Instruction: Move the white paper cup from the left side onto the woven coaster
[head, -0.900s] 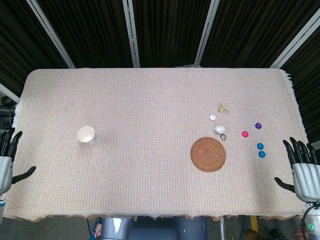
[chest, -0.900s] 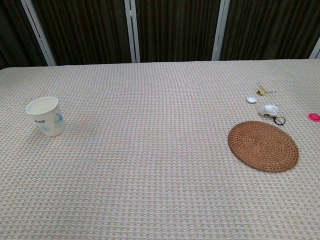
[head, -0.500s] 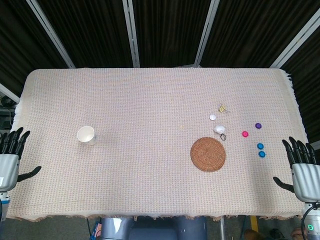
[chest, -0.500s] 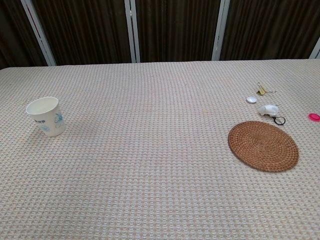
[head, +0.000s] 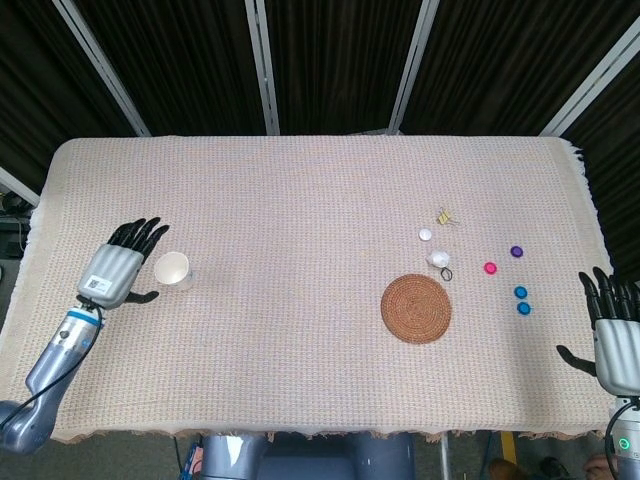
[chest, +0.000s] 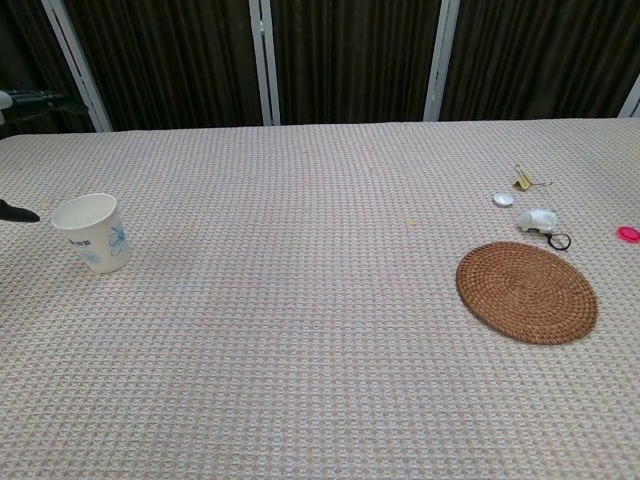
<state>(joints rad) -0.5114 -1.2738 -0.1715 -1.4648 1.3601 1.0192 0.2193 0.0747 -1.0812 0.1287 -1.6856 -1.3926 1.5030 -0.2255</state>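
A white paper cup (head: 174, 270) (chest: 92, 232) with a blue print stands upright on the left of the cloth-covered table. My left hand (head: 122, 268) hovers just left of it, fingers spread and holding nothing; the chest view shows only its dark fingers and thumb tip at the left edge. The round woven coaster (head: 416, 308) (chest: 526, 292) lies bare on the right side. My right hand (head: 617, 338) is open off the table's right edge, far from both.
Above and right of the coaster lie small items: a white cap (head: 425, 235), a gold binder clip (head: 444, 216), a white lump with a black ring (head: 439, 262), a pink cap (head: 490, 268), a purple cap (head: 516, 252), two blue caps (head: 522, 300).
My left hand has swung in from the table's left edge to just beside the cup. The right hand has shifted slightly right. Cup and coaster have not moved.
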